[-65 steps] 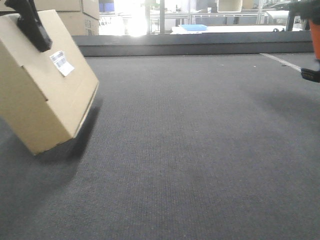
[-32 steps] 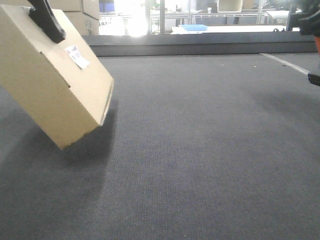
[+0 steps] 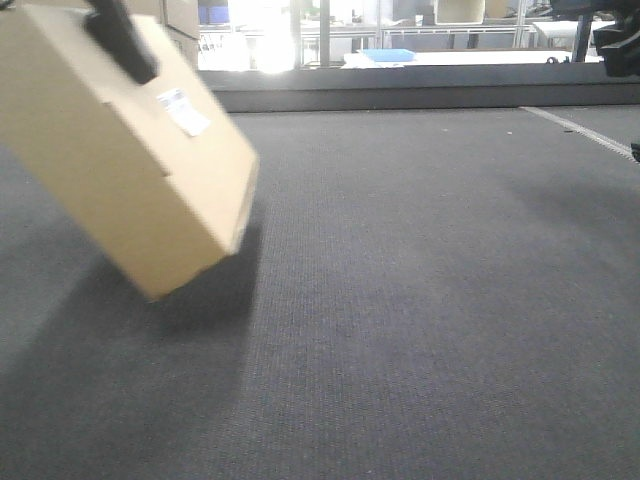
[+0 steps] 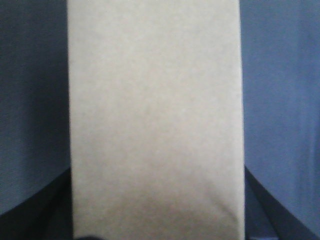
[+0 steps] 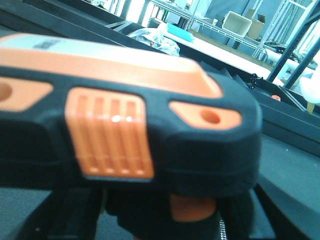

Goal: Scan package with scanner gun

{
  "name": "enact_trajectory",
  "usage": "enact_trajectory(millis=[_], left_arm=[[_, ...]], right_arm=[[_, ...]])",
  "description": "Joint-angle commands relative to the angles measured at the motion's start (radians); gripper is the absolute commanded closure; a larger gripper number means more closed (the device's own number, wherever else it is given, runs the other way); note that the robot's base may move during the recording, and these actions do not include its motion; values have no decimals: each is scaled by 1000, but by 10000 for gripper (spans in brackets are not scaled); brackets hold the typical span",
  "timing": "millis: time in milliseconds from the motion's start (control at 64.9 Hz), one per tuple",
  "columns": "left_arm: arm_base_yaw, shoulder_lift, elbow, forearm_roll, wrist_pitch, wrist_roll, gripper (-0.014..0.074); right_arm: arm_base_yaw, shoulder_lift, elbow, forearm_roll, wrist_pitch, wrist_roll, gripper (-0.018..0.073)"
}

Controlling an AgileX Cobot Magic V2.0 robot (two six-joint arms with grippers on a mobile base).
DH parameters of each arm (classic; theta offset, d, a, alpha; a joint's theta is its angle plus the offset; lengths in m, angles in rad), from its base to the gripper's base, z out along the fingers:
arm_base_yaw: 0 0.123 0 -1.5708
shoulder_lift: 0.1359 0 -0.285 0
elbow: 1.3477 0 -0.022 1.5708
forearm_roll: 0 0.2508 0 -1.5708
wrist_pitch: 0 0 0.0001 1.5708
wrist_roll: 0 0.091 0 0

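The package (image 3: 130, 160), a slim tan cardboard box, hangs tilted above the grey carpet at the left of the front view. Its white barcode label (image 3: 184, 111) faces right and up. My left gripper (image 4: 156, 220) is shut on it: one black finger (image 3: 122, 40) lies across the labelled face, and dark fingers (image 4: 55, 210) flank the box in the left wrist view. The scanner gun (image 5: 150, 120), black with orange panels, fills the right wrist view. My right gripper (image 5: 165, 220) is shut on its orange handle. Only a dark part of the scanner (image 3: 618, 40) shows at the front view's right edge.
Grey carpet (image 3: 400, 300) covers the floor, with a white line (image 3: 580, 128) at the right. A low dark ledge (image 3: 400, 95) runs along the back. Stacked cardboard boxes (image 3: 180, 20) stand at the back left, and shelving with a blue tray (image 3: 388, 55) lies beyond.
The package has swung to the right and slightly up in my left gripper. The scanner gun has drifted right, so its orange handle has left the front view.
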Motion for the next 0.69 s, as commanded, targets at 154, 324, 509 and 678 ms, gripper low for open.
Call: enact_trajectory(millis=[154, 324, 509, 678], left_arm=[[-76, 40, -2, -108, -95, 0, 707], [-90, 45, -2, -118, -136, -22, 707], [-90, 45, -2, -118, -146, -22, 707], [-90, 45, -2, -118, -146, -22, 707]], right_arm=[[0, -7, -14, 18, -91, -20, 378], [0, -7, -14, 47, -91, -72, 378], [0, -7, -14, 47, -94, -79, 378], [0, -7, -14, 47, -96, -79, 378]])
